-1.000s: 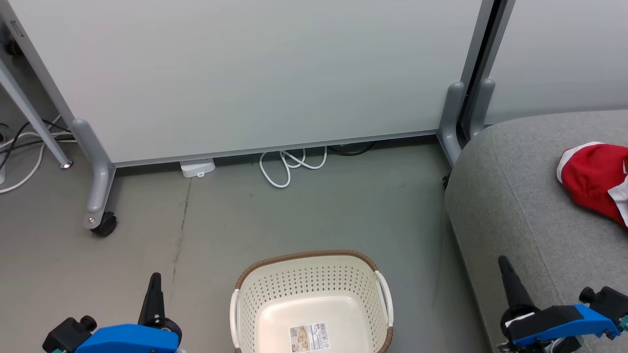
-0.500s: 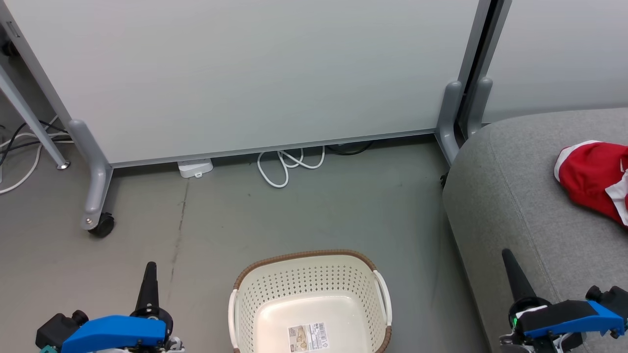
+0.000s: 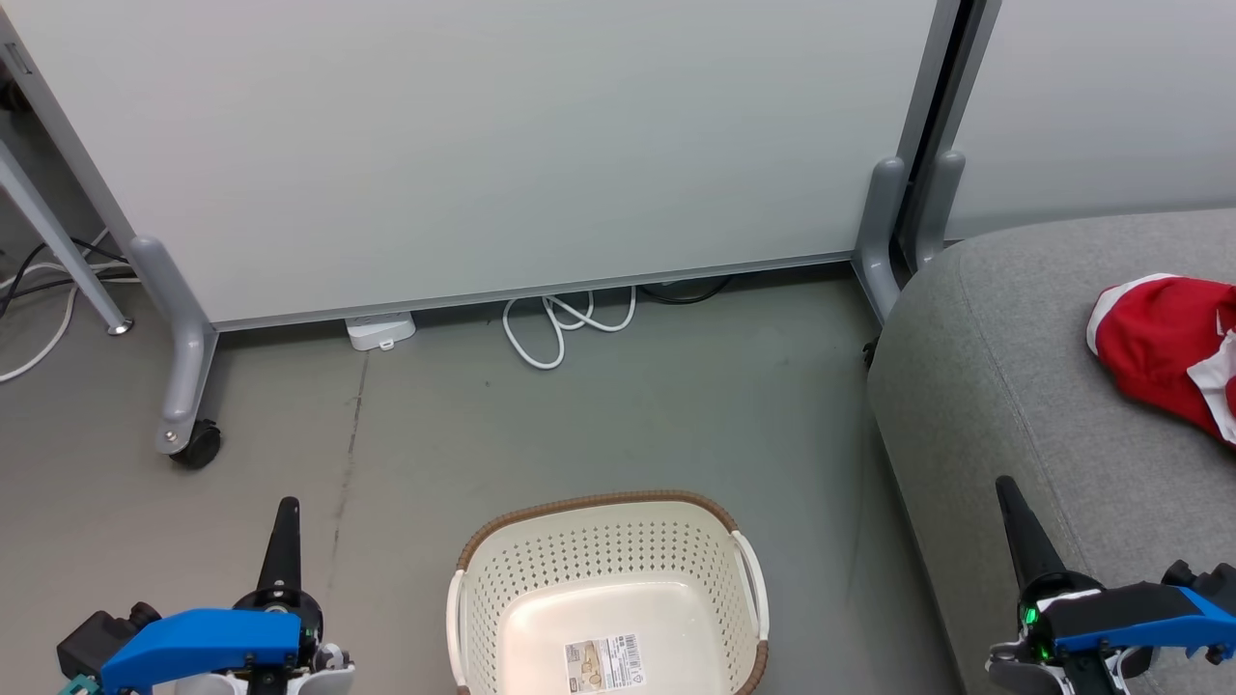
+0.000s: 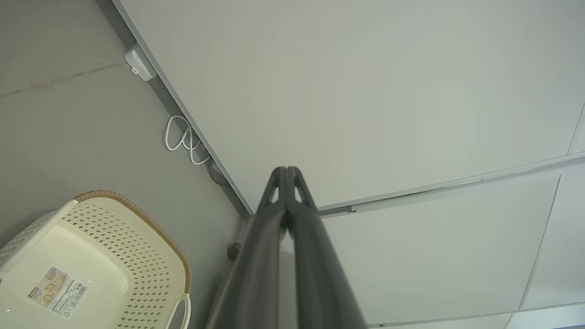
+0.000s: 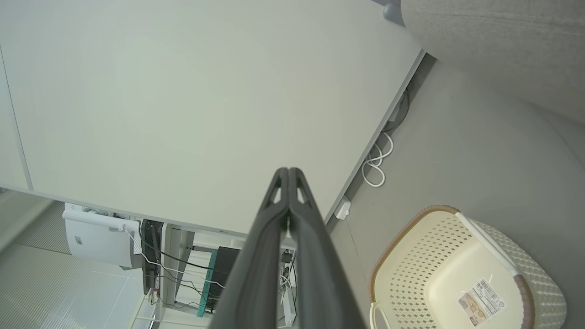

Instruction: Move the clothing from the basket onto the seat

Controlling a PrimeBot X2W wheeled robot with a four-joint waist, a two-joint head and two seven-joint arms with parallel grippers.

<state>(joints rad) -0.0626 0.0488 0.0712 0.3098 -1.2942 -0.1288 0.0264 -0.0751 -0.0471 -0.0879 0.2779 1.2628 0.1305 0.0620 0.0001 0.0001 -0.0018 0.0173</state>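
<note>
With the basket (image 3: pixel 599 504) empty and the red clothing (image 3: pixel 1154 338) lying on the sofa (image 3: pixel 995 386), the left gripper (image 3: pixel 286 512) and right gripper (image 3: pixel 1009 494) were pinched together on nothing, probably because the job looked finished.

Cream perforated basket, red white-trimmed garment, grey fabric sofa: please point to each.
Cream perforated basket (image 3: pixel 603 555): head view, far inner wall.
Red white-trimmed garment (image 3: pixel 1154 333): head view, red cloth.
Grey fabric sofa (image 3: pixel 995 386): head view, bare cushion top.
</note>
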